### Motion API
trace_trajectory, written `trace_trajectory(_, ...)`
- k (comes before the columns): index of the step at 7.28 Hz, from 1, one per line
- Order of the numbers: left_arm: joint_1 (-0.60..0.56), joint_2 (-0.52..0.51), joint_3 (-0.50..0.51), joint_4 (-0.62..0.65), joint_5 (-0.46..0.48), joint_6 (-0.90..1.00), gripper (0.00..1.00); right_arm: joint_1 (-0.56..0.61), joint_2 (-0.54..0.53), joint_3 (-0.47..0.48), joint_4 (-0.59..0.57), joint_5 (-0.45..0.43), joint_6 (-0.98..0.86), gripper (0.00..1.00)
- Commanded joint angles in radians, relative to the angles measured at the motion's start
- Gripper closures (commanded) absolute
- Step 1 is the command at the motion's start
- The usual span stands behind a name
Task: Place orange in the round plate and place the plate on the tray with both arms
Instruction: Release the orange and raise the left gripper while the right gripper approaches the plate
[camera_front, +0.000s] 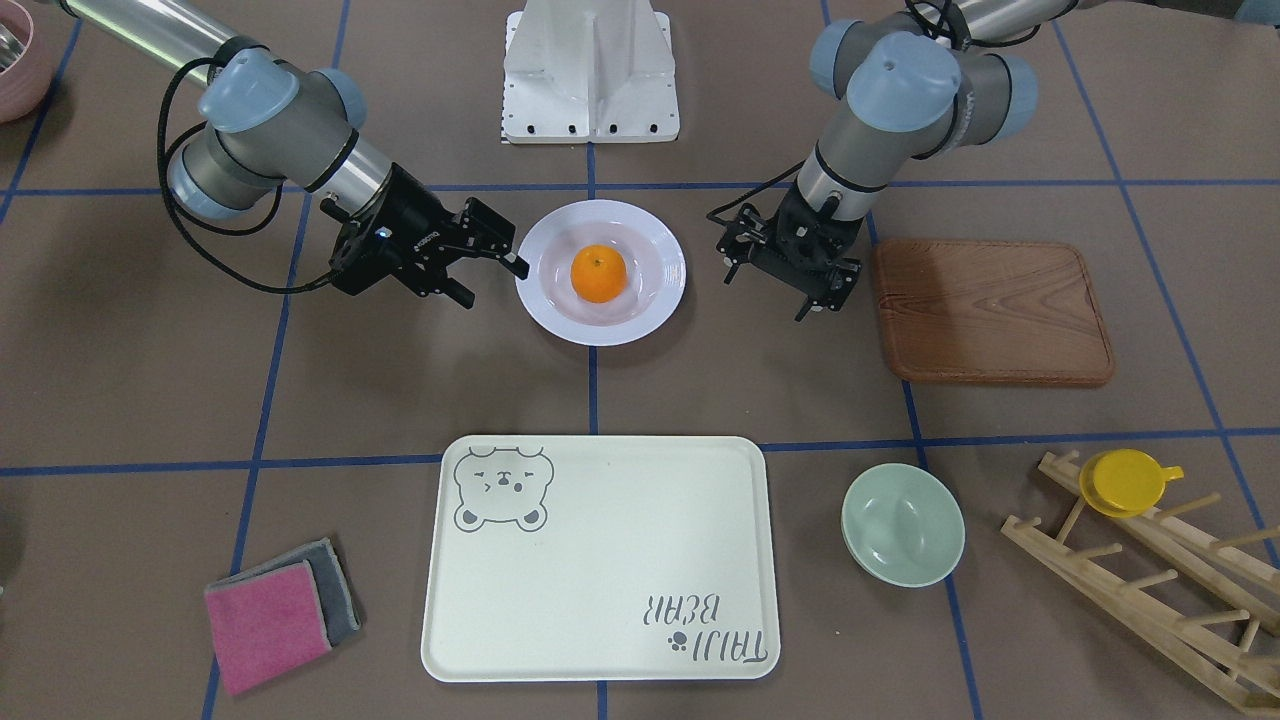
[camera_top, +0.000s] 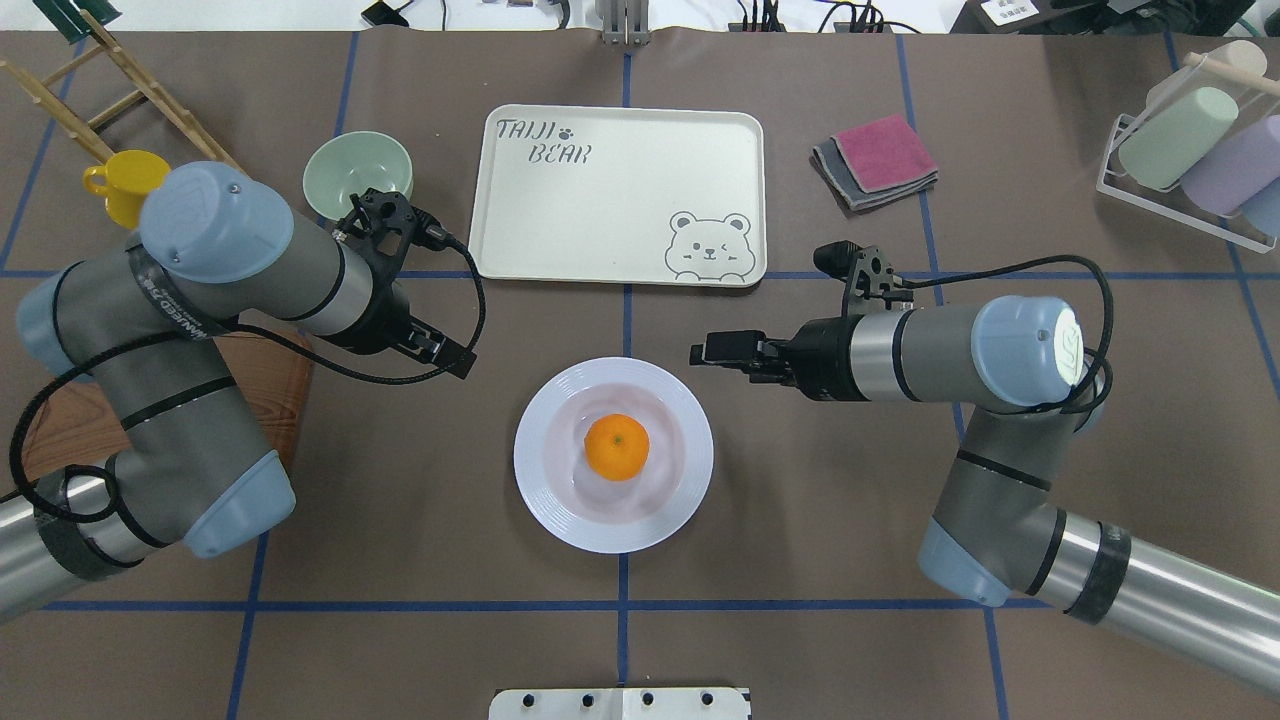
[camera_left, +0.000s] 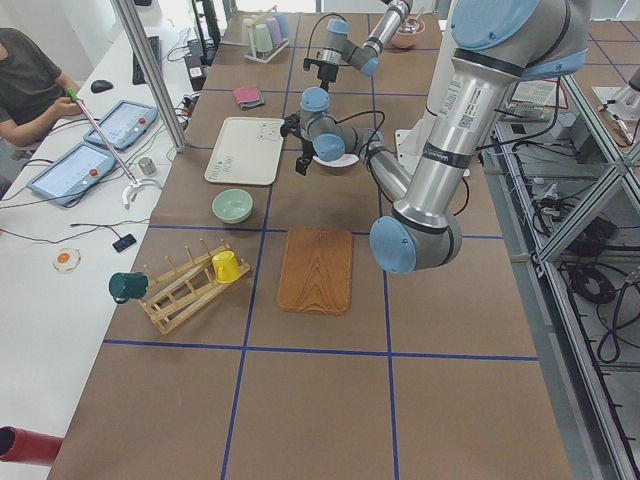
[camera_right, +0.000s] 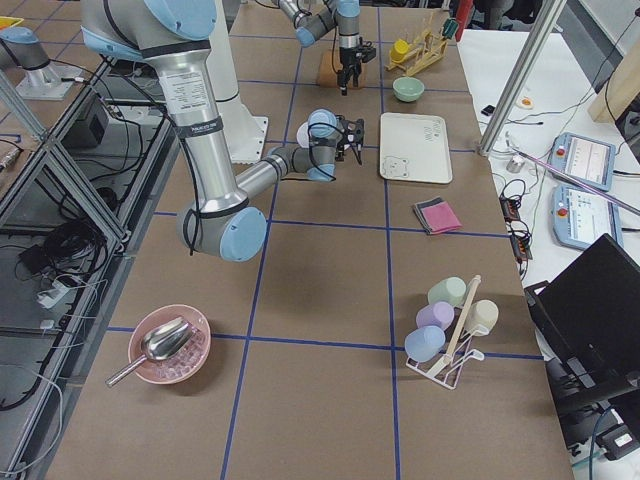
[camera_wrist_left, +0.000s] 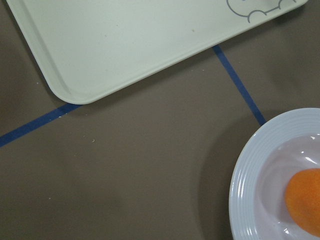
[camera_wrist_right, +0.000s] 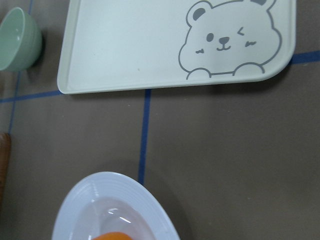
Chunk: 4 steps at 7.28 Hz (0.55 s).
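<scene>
- The orange (camera_front: 598, 273) sits in the middle of the round plate (camera_front: 545, 300).
- The round plate rests on the brown table (camera_front: 400, 380), between the two grippers.
- The tray (camera_front: 600, 560) lies flat on the table, apart from the plate, on the side away from the robot. Nothing is on it.
- The right gripper (camera_front: 492, 282) is just beside the plate's rim. Its two fingers are spread apart and hold nothing. No finger touches the rim.
- The left gripper (camera_front: 765, 295) is near the other side of the plate, with a small gap between them. Its fingers are spread apart too, and they hold nothing.
- A wooden board (camera_front: 990, 310) lies beside the left gripper.
- A green bowl (camera_front: 903, 523) sits just beside the tray.
- A yellow cup (camera_front: 1125, 482) hangs on a wooden rack (camera_front: 1150, 590).
- A pink cloth (camera_front: 265, 620) lies near the other end of the tray.
</scene>
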<state>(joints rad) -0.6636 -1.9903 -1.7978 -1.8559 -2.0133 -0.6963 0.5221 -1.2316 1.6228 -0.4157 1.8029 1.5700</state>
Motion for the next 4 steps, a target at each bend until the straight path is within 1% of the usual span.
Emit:
trace_trajectory(1,-0.025,0.010,0.001,0.000,-0.001,-0.043,0.01,-0.071,-0.012,-0.095,0.280,-0.166,0.146,0.00)
trace_trajectory(2,-0.048,0.030,-0.005,0.000,-0.002,-0.039,0.01,-0.100,-0.040,-0.093,0.291,-0.228,0.147,0.00)
trace_trajectory(3,-0.091,0.042,-0.008,0.001,-0.008,-0.034,0.01,-0.150,-0.084,-0.081,0.314,-0.340,0.148,0.00)
trace_trajectory(4,-0.166,0.073,-0.012,0.003,-0.072,-0.002,0.01,-0.215,-0.092,-0.093,0.363,-0.435,0.148,0.00)
